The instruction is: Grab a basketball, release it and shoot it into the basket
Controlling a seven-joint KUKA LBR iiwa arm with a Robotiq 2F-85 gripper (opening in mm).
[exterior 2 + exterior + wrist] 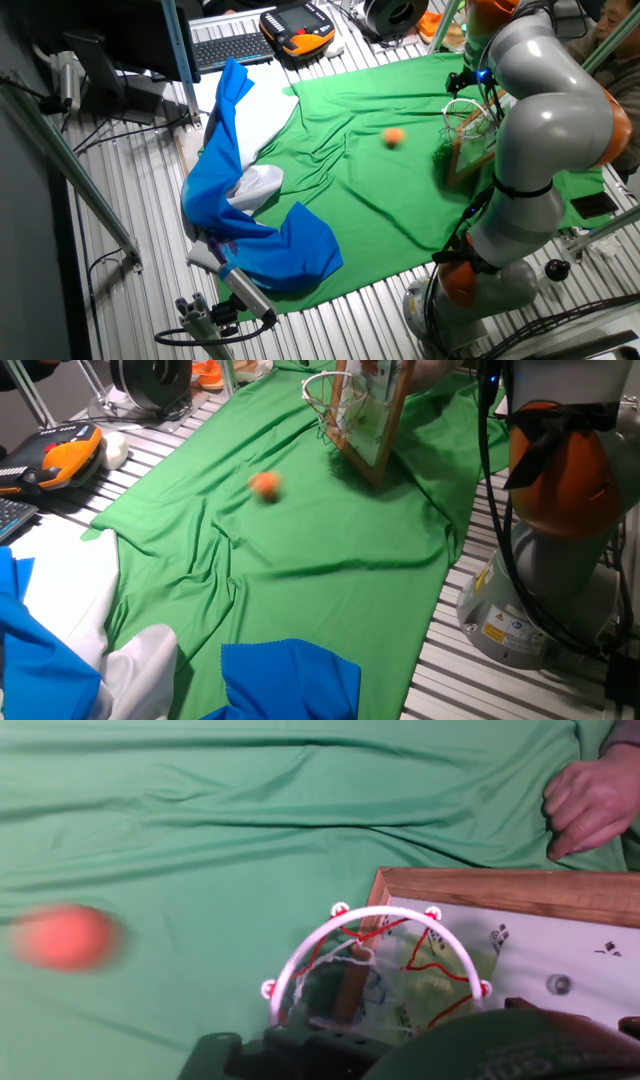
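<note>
The basketball [265, 485] is a small orange blur over the green cloth [300, 530], left of the basket and free of any grip. It also shows in the other fixed view [394, 137] and at the left of the hand view [65, 937]. The basket's white hoop [375, 965] with its net hangs on a wooden-framed backboard [520, 935], which stands on the cloth [380, 420]. My gripper [470, 80] hovers right above the hoop. Only dark blurred parts of it [400, 1060] fill the hand view's bottom edge. Its fingers are not distinguishable.
A person's hand [595, 800] rests beyond the backboard. An orange-and-black device [65, 455] and a white ball [115, 450] lie to the left off the cloth. Blue cloth [290, 675] and white cloth [70, 600] lie at the near end. The robot base [560, 560] stands on the right.
</note>
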